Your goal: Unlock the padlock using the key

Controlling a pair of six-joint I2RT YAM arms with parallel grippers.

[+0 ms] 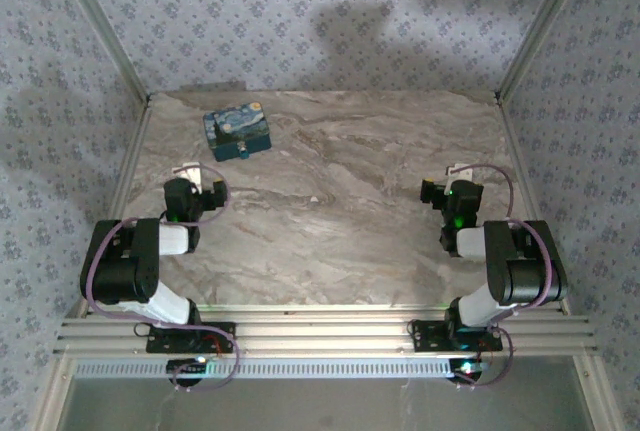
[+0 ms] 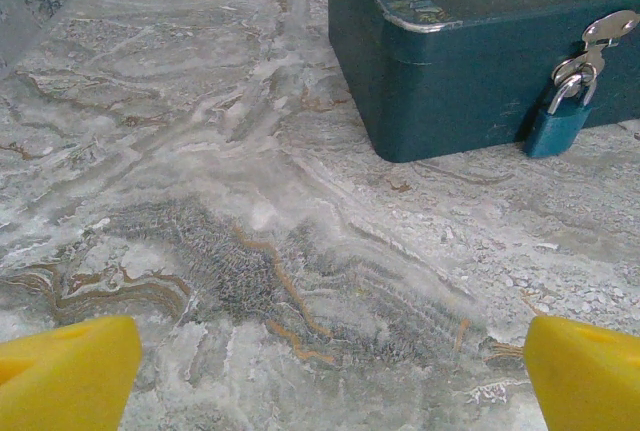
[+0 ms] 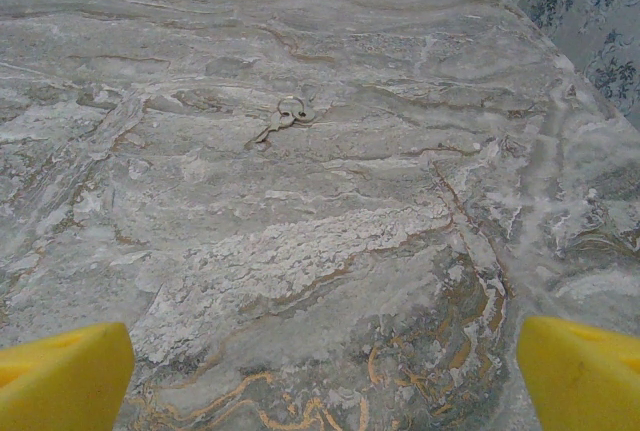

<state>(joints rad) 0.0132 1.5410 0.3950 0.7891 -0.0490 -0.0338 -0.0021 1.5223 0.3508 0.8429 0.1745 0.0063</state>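
Bases of both arms sit at table [image 1: 330, 251] near edge in top view, left gripper [image 1: 205, 189] & right gripper [image 1: 437, 191] both wide open, empty; blue box [image 1: 238, 131] far left. Left wrist: padlock [image 2: 558, 121] hangs on box front, up ahead to the right. Right wrist: key [image 3: 285, 119] lies on marble, well ahead of yellow fingertips [image 3: 60, 376]

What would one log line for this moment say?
left hand open, empty | right hand open, empty | padlock hanging on blue box | key loose on table
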